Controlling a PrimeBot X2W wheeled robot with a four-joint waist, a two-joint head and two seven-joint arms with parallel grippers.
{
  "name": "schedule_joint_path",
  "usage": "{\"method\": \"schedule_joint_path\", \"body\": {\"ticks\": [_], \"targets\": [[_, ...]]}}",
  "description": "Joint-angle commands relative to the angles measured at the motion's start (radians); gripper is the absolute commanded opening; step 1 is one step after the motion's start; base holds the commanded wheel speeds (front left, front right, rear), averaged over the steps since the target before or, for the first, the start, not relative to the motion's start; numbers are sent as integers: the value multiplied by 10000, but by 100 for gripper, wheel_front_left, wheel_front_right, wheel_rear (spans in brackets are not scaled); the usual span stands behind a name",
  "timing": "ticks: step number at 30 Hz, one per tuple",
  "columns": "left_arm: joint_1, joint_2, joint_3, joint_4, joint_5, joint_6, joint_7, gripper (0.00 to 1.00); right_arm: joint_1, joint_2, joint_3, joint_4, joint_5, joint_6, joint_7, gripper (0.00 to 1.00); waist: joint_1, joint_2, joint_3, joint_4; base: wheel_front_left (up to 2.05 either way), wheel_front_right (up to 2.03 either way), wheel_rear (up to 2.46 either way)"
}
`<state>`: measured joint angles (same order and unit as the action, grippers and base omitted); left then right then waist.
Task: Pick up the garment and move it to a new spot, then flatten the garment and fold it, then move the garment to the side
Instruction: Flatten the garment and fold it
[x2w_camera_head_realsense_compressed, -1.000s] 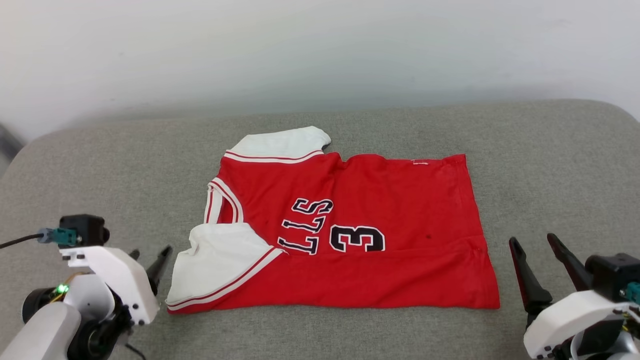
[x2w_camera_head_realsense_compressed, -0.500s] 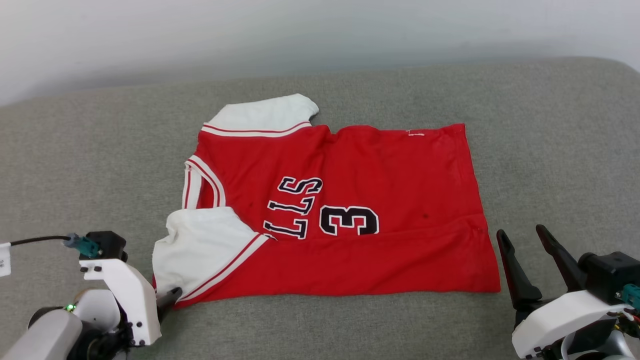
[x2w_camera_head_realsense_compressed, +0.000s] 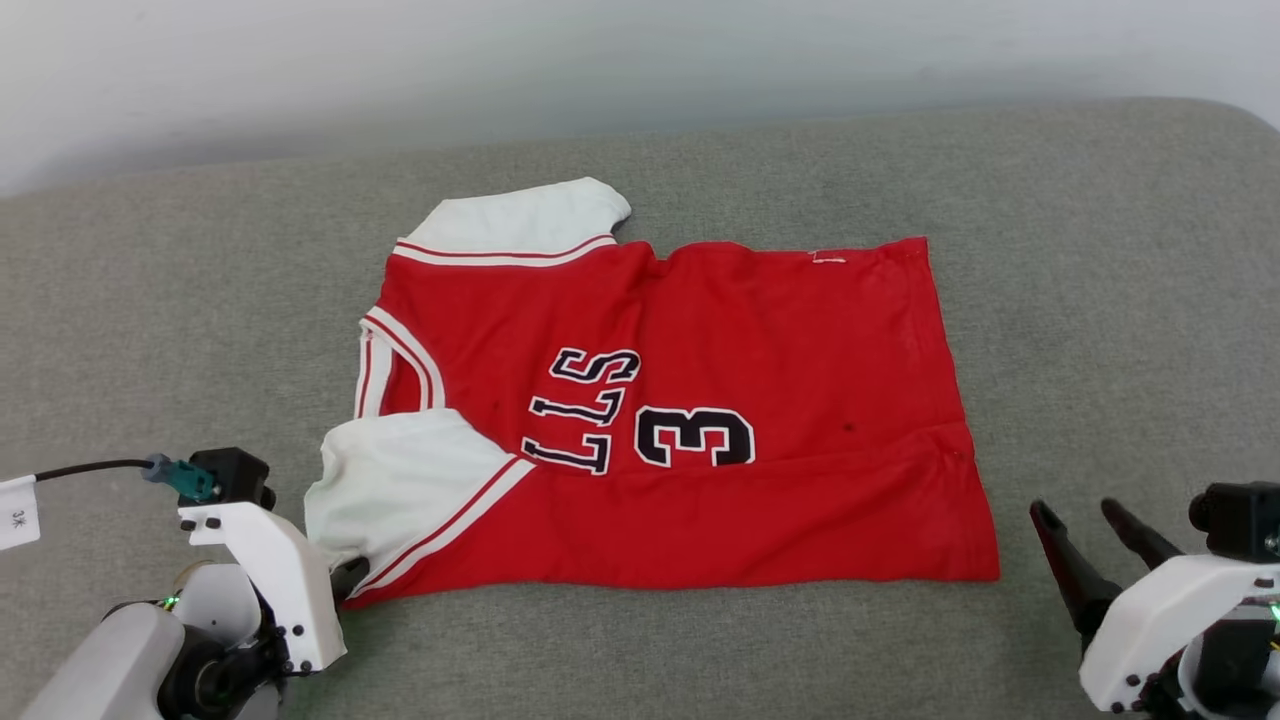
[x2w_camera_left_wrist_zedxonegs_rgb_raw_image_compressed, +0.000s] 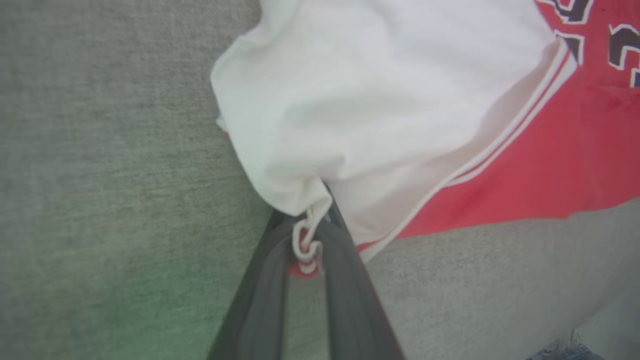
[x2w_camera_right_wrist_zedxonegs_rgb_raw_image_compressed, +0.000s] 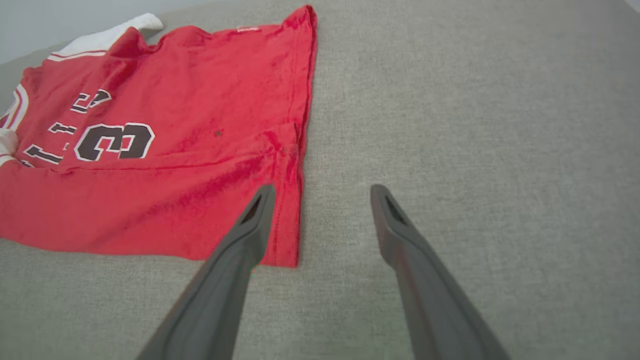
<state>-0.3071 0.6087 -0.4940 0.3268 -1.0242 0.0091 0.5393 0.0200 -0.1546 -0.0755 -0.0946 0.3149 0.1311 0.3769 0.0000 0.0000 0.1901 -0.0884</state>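
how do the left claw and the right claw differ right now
The left claw is shut on the bunched corner of the white sleeve of the garment; the right claw stands open and holds nothing. The left claw is at the sleeve end, the right claw beside the hem corner, over the grey cushion. Both have two long dark fingers and are at the garment's near edge.

We see each arm ending in a white, angular wrist shell (x2w_camera_head_realsense_compressed: 270, 580) dotted with small dark screws and topped by a boxy black camera block (x2w_camera_head_realsense_compressed: 232, 472). On the left a teal plug (x2w_camera_head_realsense_compressed: 180, 478) leads to a black cable (x2w_camera_head_realsense_compressed: 90, 468) carrying a white tag (x2w_camera_head_realsense_compressed: 18, 512) (its print is too small to read). The left gripper (x2w_camera_left_wrist_zedxonegs_rgb_raw_image_compressed: 306, 220) and right gripper (x2w_camera_right_wrist_zedxonegs_rgb_raw_image_compressed: 322, 192) have long, dark grey, tapering fingers, and the rounded forearm (x2w_camera_head_realsense_compressed: 100, 665) is pale grey with a tiny green light (x2w_camera_head_realsense_compressed: 170, 603).
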Motion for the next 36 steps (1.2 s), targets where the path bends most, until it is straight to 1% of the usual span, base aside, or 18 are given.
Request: {"method": "schedule_joint_path", "body": {"ticks": [1,5,8,11,14,19,20,21,22,28,29,32,36], "targets": [[230,-332,-195,26,53,16,-99,0,-241,-205,-52,178,307,-7,633,100,0,0,-76,109,0,0,0],[94,-246,49,-515,189,132,-575,0,-524,-639,-32,696,905,-7,2371,100,0,0,0,382,0,0,0],[52,-109,102,-1125,350,274,-756,0,-849,-759,65,1017,1175,-6,3162,100,0,0,192,655,0,0,0],[-13,-68,111,-1713,518,434,-854,0,-1230,-747,157,1477,1340,-6,3521,100,0,0,462,889,0,0,0],[-88,-103,71,-2046,597,466,-875,0,-1611,-673,351,2016,1499,-6,3658,100,0,0,669,1099,0,0,0],[152,-111,39,-2285,622,590,-956,0,-1708,-440,1016,2887,1803,9,4075,100,0,0,767,1255,0,0,0],[179,-118,46,-2314,599,606,-966,0,-1694,-398,1108,2985,1865,9,4103,50,0,0,762,1264,0,0,0],[210,-122,52,-2328,583,629,-994,0,-1685,-385,1165,3049,1905,11,4096,30,0,0,735,1263,0,0,0],[261,-113,64,-2331,570,630,-1015,0,-1684,-394,1216,3089,1929,11,4082,0,0,0,704,1247,0,0,0],[558,-26,212,-2509,626,793,-1325,0,-1859,-914,1204,2766,1877,-6,3846,0,0,0,322,1112,0,0,0],[558,-26,212,-2509,626,793,-1325,0,-1859,-914,1204,2766,1877,-6,3846,0,0,0,322,1112,0,0,0],[767,-73,335,-2704,568,922,-1564,0,-1965,-1184,1262,2474,1947,-4,3791,0,0,0,-43,1069,0,0,0],[971,-156,361,-2858,560,1036,-1733,0,-1868,-1312,1330,2331,2073,-4,3839,0,0,0,-423,1068,0,0,0]]}}
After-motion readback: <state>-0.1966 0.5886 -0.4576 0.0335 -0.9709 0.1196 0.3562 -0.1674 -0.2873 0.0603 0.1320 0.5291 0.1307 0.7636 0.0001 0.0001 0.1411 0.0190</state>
